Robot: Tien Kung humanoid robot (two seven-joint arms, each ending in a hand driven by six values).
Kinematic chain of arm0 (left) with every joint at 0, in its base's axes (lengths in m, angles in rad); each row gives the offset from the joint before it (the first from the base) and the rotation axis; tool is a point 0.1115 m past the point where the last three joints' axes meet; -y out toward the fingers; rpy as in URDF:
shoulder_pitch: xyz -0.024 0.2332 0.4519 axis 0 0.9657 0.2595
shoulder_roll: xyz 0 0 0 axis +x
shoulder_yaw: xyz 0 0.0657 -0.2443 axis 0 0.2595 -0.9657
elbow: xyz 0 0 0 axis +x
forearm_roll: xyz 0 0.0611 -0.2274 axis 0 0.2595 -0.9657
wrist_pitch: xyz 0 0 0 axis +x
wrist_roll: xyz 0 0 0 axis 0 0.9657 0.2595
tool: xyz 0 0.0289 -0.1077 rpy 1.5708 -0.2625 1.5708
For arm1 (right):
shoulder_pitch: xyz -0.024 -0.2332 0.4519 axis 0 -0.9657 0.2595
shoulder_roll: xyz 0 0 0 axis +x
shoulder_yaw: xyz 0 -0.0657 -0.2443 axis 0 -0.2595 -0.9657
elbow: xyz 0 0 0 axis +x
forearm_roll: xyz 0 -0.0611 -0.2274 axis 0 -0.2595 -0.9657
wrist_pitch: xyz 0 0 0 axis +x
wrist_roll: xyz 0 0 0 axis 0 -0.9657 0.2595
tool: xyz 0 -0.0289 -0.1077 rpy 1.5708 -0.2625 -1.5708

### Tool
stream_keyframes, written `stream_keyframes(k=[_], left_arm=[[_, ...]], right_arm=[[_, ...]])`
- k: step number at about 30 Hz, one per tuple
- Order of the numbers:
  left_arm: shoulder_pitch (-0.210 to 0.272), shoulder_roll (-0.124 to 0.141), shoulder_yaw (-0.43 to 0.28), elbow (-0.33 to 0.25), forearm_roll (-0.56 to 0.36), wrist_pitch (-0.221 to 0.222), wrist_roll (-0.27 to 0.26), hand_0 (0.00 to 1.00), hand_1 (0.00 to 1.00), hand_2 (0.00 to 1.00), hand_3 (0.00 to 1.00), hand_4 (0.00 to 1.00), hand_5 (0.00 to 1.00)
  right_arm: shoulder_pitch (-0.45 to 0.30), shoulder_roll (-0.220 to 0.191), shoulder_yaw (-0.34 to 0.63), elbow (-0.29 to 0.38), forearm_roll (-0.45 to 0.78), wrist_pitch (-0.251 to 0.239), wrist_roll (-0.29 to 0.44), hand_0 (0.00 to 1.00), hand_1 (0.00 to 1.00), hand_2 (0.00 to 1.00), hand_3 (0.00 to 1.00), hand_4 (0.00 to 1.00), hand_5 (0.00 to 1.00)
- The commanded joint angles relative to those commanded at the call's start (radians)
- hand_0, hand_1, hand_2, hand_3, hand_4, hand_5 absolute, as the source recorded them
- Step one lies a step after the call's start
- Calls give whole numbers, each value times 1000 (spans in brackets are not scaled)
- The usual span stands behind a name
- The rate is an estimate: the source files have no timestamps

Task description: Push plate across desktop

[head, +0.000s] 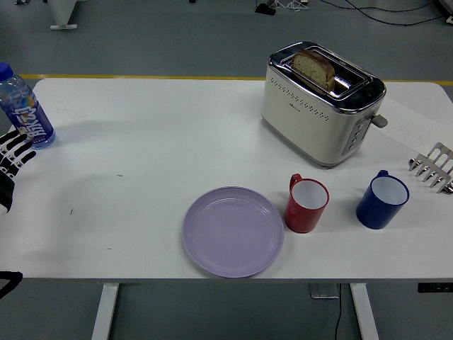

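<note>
A lilac plate (233,231) lies empty near the table's front edge, a little left of centre. My left hand (13,157) shows at the far left edge, far from the plate, just below a water bottle (23,108). Its black and white fingers are spread and hold nothing. My right hand is out of view.
A red mug (306,205) stands right beside the plate's right rim. A blue mug (382,200) stands further right. A cream toaster (321,102) with a bread slice stands at the back right. A metal rack (434,166) sits at the right edge.
</note>
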Motion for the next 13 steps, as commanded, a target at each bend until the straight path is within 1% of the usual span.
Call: stream_keyframes(k=[13], left_arm=[[3,0,-6,2,1,0,-1,690,724,709,607,572,998]], right_arm=[[-5,4,4,1,0,-2,-3,567,554,685,604,325,304]])
